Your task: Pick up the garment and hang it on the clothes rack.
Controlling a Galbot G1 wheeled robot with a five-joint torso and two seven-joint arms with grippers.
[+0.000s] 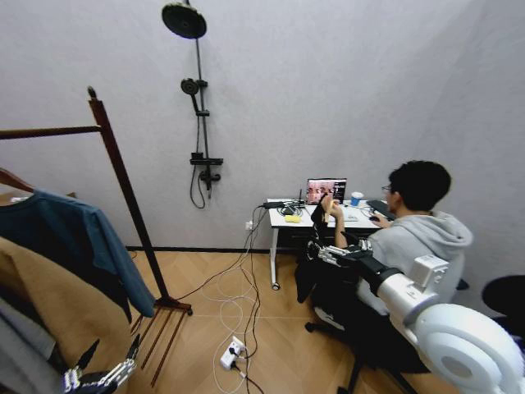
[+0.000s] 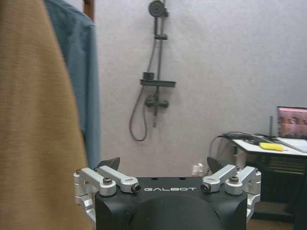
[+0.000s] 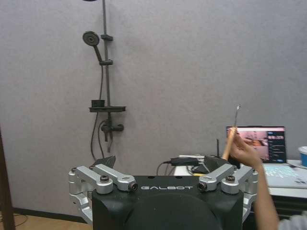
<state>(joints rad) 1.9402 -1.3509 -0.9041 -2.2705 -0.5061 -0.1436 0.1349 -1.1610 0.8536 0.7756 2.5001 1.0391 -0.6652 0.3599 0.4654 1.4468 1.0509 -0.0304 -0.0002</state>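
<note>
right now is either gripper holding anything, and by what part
Nothing is held. The left gripper and the right gripper both have open jaws with only air between them; the garment hangs untouched.

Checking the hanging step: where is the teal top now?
In the head view, the teal top hangs at the left, below the rack rail, beside the tan coat.

white arm (image 1: 447, 328), black hand (image 2: 168, 191), silver linkages

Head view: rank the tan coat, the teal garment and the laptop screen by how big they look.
1. Tan coat, largest, though it hangs nearest the camera and is cut off by the frame.
2. Teal garment, close to the coat in apparent size, so that order is unsure.
3. Laptop screen, clearly smallest, far off on the desk.
</note>
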